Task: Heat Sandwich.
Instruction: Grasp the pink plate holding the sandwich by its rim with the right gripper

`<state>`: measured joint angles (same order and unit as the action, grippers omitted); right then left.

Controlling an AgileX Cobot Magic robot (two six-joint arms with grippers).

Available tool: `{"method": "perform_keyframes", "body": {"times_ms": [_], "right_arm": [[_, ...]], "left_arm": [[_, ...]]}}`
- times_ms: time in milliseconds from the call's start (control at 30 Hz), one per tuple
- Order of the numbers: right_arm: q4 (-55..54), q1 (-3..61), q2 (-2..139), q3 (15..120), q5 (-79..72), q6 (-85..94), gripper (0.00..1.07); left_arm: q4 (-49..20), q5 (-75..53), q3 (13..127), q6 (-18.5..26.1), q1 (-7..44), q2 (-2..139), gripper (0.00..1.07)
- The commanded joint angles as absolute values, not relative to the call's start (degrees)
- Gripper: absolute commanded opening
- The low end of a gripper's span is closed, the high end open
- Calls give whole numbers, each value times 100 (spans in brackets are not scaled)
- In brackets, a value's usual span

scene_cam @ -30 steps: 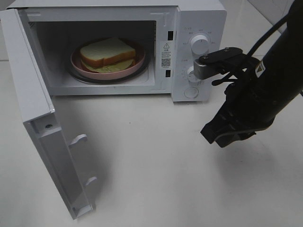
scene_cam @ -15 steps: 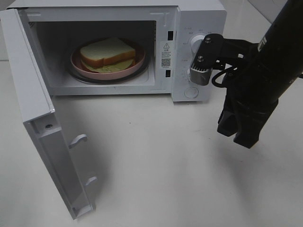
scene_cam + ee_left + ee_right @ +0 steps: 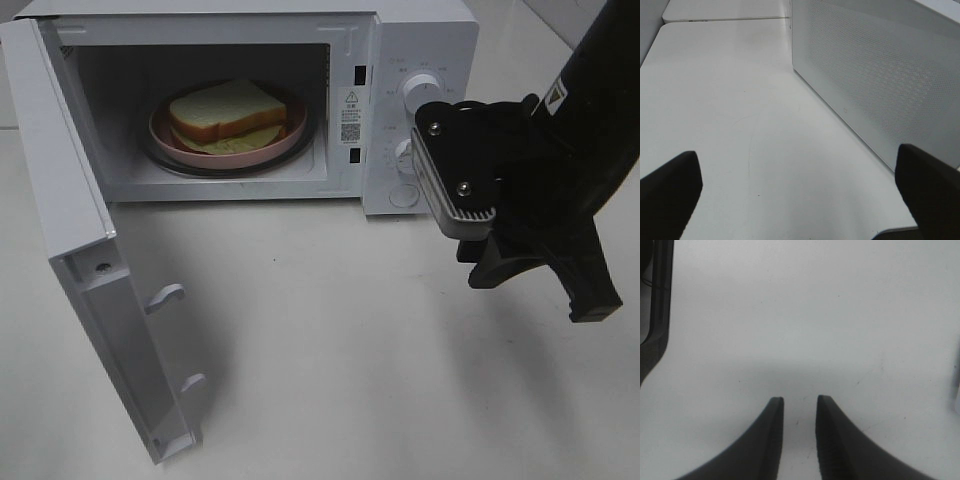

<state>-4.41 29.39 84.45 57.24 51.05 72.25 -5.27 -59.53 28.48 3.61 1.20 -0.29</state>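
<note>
The right gripper [image 3: 797, 400] hangs narrowly parted, empty

Sandwich [image 3: 228, 108] on plate [image 3: 160, 129] inside microwave [image 3: 300, 8]; door [image 3: 95, 300] open left; right fingers [image 3: 586, 291] before control panel [image 3: 445, 50], over table [image 3: 330, 360].

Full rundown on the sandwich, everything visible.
The sandwich is two thick square white-bread slices with tan-brown crust. The top slice sits slightly skewed over the lower one, and a pale green filling layer shows along the front edge. It looks soft, whole and uncut. It lies flat on a round pink plate, filling most of it, inside the cavity of the white microwave, whose door stands wide open. Only the plate touches it.
</note>
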Motion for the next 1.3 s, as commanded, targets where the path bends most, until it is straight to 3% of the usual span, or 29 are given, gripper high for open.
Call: {"method": "perform_keyframes", "body": {"times_ms": [33,100,133,167,300,333,367,433,733,1300], "right_arm": [[-338,2928,8405,5747,5099,7380,38],[-338,2928,8405,5747,5048,7380,47],[-344,2928,8405,5747,4956,7351,56],[-344,2928,8405,5747,4956,7351,56],[-372,2928,8405,5747,4813,6996,82],[-372,2928,8405,5747,4813,6996,82],[-367,2928,8405,5747,4790,6858,91],[-327,2928,8405,5747,4790,6853,96],[97,2951,8463,5827,4526,6904,95],[258,3472,9494,6956,4228,7093,92]], "left_arm": [[-550,-5953,2830,378,109,-143,104],[-550,-5953,2830,378,109,-143,104],[-550,-5953,2830,378,109,-143,104],[-550,-5953,2830,378,109,-143,104],[-550,-5953,2830,378,109,-143,104],[-550,-5953,2830,378,109,-143,104],[-550,-5953,2830,378,109,-143,104],[-550,-5953,2830,378,109,-143,104],[-550,-5953,2830,378,109,-143,104],[-550,-5953,2830,378,109,-143,104]]}}
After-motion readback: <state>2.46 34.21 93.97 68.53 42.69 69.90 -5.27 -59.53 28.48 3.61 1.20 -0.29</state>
